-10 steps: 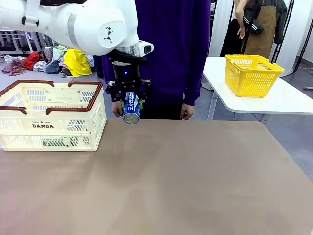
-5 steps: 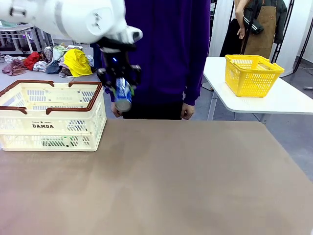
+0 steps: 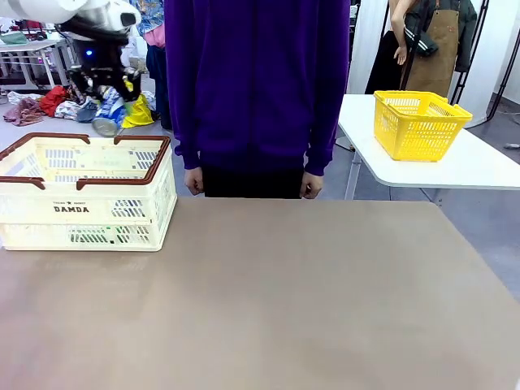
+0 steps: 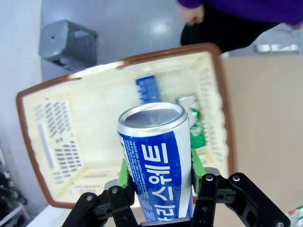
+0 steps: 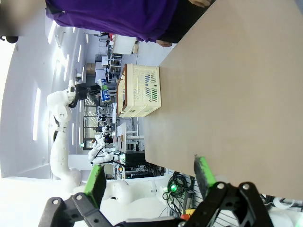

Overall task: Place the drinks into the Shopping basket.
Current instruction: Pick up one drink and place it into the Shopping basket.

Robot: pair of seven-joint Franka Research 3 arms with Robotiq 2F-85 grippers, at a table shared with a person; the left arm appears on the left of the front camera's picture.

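Right hand [image 5: 149, 182]: fingers apart, nothing between them, idle above the near side of the table [image 3: 309, 301].
Table: bare brown top; nothing left on it to collect that I can see.
Shopping basket [image 3: 49, 209]: at the table's left edge, DAMDA side facing the robot, brown handles folded out along the rim.
Basket contents: left wrist view shows a blue can [image 4: 147, 88] and a green can [image 4: 196, 127] lying on the floor toward the far wall; middle of the floor free.
Left hand [image 3: 104, 81]: clamped on a slim blue drink can [image 4: 157, 161], green pads on its sides, can tilted, silver end pointing down into the basket.
Position: can is held above the far rim, well clear of the handles.
Step, my read: transport done, lowering and release next.
How to do it well: centre over the free floor, clear of the two cans, go down past the rim before parting the fingers, so it doesn't drop, bounce or dent.
Person [image 3: 256, 81]: standing at the far edge, hands down at their sides, not in the path.
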